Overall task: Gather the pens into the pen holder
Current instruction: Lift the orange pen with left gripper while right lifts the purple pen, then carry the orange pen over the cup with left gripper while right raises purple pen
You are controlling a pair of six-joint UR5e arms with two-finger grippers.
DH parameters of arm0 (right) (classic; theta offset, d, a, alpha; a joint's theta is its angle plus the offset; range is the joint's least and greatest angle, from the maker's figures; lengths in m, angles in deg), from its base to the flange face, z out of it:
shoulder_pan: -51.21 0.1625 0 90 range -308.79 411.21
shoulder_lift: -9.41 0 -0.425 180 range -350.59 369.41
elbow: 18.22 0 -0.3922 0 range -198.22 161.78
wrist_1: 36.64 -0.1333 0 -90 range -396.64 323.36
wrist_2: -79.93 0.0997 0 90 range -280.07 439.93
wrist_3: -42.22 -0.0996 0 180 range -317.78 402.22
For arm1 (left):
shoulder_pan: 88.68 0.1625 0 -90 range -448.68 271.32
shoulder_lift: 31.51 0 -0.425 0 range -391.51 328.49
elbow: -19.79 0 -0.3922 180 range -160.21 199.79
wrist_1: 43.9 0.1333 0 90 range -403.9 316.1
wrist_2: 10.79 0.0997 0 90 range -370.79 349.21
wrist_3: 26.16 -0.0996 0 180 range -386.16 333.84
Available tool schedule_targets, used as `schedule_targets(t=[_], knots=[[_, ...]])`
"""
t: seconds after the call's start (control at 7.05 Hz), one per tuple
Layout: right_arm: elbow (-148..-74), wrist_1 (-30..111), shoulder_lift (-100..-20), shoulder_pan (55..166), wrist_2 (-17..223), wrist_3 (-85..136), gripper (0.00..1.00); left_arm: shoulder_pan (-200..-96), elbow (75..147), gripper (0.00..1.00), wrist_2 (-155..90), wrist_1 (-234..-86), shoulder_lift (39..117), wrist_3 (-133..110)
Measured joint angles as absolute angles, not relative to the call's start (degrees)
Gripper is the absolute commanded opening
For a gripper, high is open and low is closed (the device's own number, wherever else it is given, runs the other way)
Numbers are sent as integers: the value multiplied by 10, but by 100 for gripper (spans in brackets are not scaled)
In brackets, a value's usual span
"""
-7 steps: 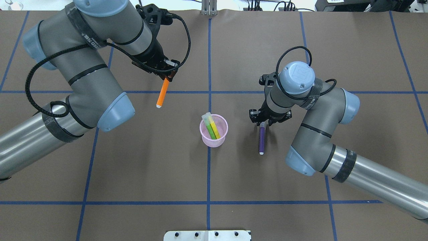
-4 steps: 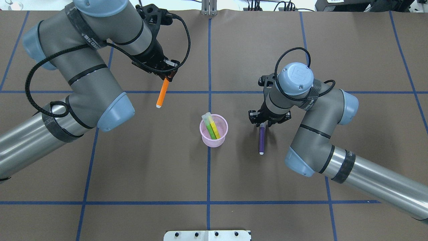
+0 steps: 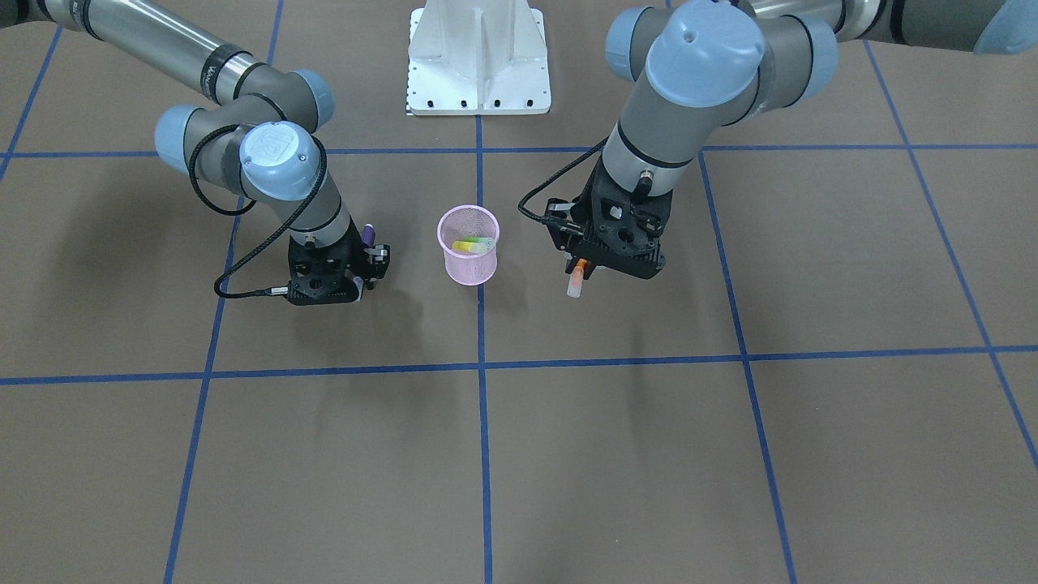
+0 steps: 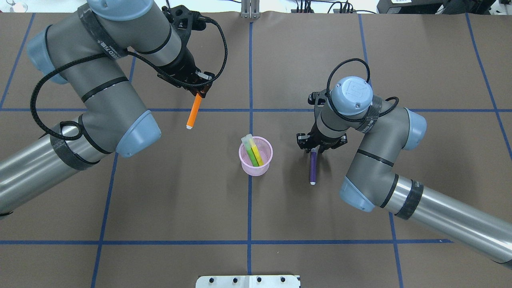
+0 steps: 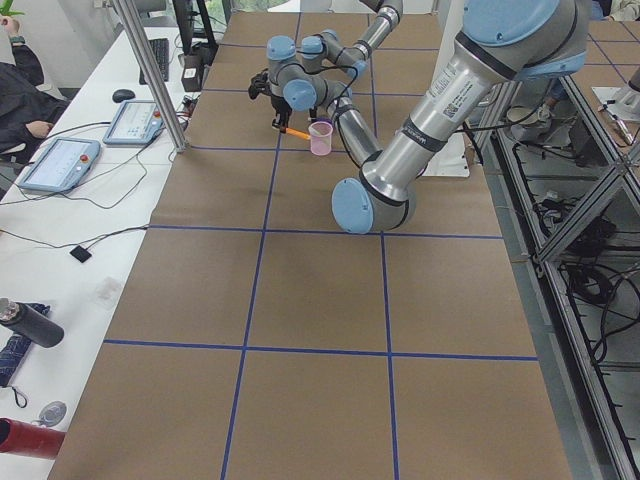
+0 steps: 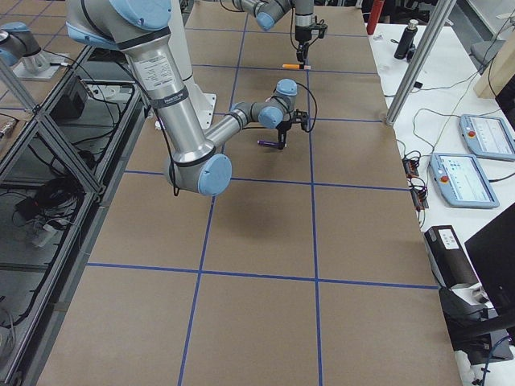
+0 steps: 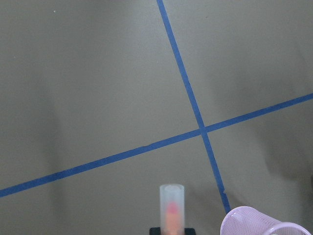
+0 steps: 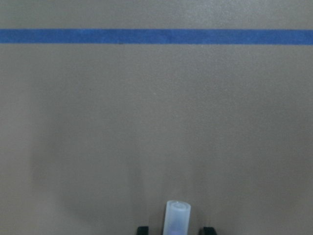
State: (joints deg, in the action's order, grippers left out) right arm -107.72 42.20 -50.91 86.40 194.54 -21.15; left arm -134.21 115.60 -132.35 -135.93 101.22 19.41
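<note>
The pink mesh pen holder stands upright near the table's middle, with a green pen and a yellowish one leaning inside it. My left gripper is shut on the orange pen, held above the table behind and left of the holder. The pen's whitish cap points away from the wrist camera, with the holder's rim at the lower right. My right gripper is closing on the purple pen, just right of the holder, cap end pointing outward. Both show in the front view: orange pen, purple pen, holder.
Brown table cover with blue tape grid lines. A white robot base plate sits at the robot's side edge. Monitors, tablets and cables lie on side benches beyond the table.
My right arm has barely moved and is still low at the purple pen. My left arm and the orange pen have barely moved.
</note>
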Motion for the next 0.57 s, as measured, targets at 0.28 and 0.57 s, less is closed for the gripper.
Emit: schedule_targets(t=[0.28,0.57], knots=[[-1077,422,-510,864,1945,-211,0,-1342,1156,0,-1323,-1359,1012,194],[-1084,422,-510,869,1949,-204,0,-1342,1156,0,-1323,-1360,1012,195]])
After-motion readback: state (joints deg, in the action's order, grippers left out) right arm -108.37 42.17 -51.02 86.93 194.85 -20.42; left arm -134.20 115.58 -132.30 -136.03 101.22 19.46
